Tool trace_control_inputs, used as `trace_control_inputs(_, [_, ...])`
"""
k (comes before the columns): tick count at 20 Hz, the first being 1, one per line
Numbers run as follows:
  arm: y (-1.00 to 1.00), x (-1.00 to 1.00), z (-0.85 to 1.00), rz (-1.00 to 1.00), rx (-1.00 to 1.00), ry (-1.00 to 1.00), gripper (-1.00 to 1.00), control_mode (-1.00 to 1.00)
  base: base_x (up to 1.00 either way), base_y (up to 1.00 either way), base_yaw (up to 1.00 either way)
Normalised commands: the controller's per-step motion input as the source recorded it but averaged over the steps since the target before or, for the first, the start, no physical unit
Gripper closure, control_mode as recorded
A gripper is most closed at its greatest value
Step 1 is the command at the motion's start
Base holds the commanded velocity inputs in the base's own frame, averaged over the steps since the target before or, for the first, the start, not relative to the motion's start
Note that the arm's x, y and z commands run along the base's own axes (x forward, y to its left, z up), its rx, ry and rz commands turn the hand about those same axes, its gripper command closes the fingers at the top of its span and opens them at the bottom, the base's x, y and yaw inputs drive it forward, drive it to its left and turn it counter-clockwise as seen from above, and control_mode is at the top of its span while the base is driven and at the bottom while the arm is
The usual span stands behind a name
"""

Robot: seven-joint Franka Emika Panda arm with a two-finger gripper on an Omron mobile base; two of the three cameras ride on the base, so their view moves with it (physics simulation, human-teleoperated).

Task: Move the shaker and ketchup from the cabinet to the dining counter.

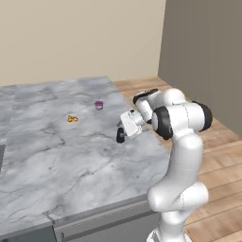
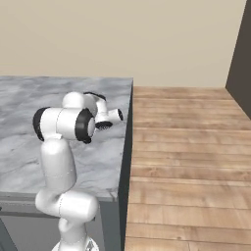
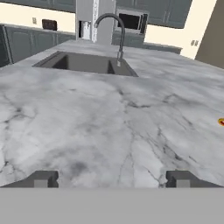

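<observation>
The dining counter (image 1: 56, 156) is a wide grey-veined marble top. My gripper (image 1: 121, 126) hovers low over its right part, lying level and pointing left. In the hand view the gripper (image 3: 113, 179) is open, its two fingertips (image 3: 41, 179) far apart with bare marble between them. A small black cylinder, which looks like the shaker (image 1: 121, 136), stands upright on the marble right under the hand. The ketchup is out of view. Dark grey wall cabinets (image 3: 170, 8) hang along the far wall. I cannot tell which one is the task's cabinet.
A small pink cup (image 1: 99, 105) and a yellow-red item (image 1: 72, 118) lie on the marble beyond the hand. The inset sink (image 3: 85, 63) with its curved faucet (image 3: 114, 26) sits far along the counter. The counter's right edge (image 2: 128, 122) drops to wooden floor (image 2: 186, 147).
</observation>
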Motion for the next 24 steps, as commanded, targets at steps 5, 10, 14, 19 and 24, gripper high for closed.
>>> trace_control_inputs(5, [0.08, -0.25, 1.0, 0.0, 0.0, -0.22, -1.0, -1.0, 0.0, 0.0, 0.0])
trace_control_inputs(10, [0.08, -0.67, 1.0, -0.01, 0.0, -0.05, -1.0, -1.0, 0.0, 0.0, 0.0])
trace_control_inputs(14, [0.19, -0.86, 1.0, -0.17, 0.0, 0.15, -1.0, -1.0, 0.0, 0.0, 0.0])
trace_control_inputs(19, [0.27, -0.8, 1.0, -0.25, 0.0, 0.29, -1.0, -1.0, 0.0, 0.0, 0.0])
trace_control_inputs(24, [0.09, -0.8, 0.87, -0.34, 0.0, 0.32, -1.0, -1.0, 0.0, 0.0, 0.0])
